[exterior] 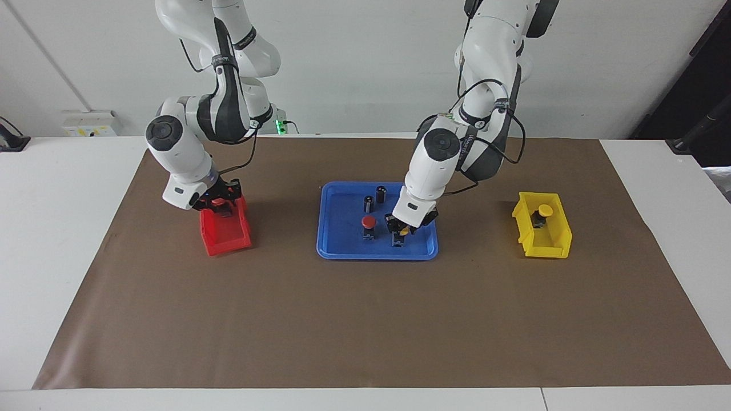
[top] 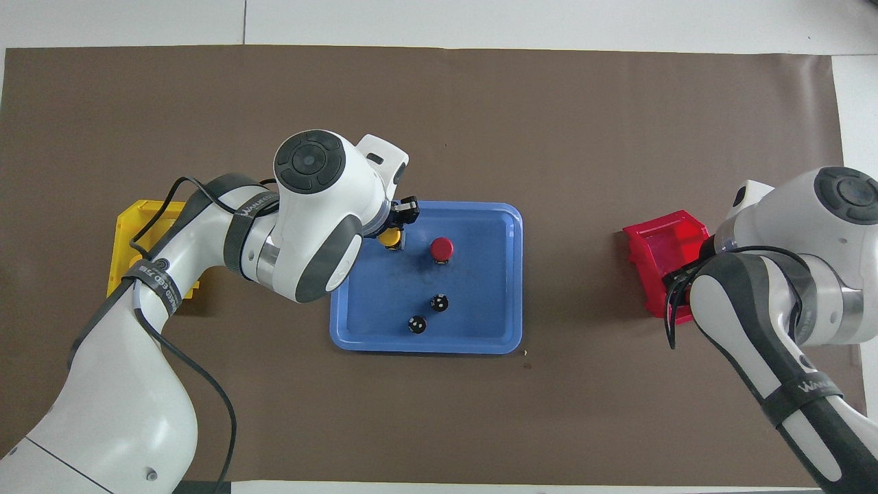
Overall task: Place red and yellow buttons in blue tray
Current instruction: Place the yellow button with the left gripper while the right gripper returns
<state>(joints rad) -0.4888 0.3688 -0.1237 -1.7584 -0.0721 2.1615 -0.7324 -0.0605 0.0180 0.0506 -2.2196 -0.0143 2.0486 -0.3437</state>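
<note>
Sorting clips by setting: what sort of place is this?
Probably a robotics lab or test bench: two robot arms share a white table under a brown mat, with a blue tray, a red bin and a yellow bin, against a bare wall.

A: Colours by the left gripper [exterior: 401, 226]?
B: Blue tray [exterior: 342, 251]; inside, a yellow-capped button [top: 391, 238] under it, a red-capped button [exterior: 369, 222] beside it.
A: And the right gripper [exterior: 220, 201]?
B: Red bin [exterior: 225, 237] below, red-capped button [exterior: 217, 201] between its black fingers.
</note>
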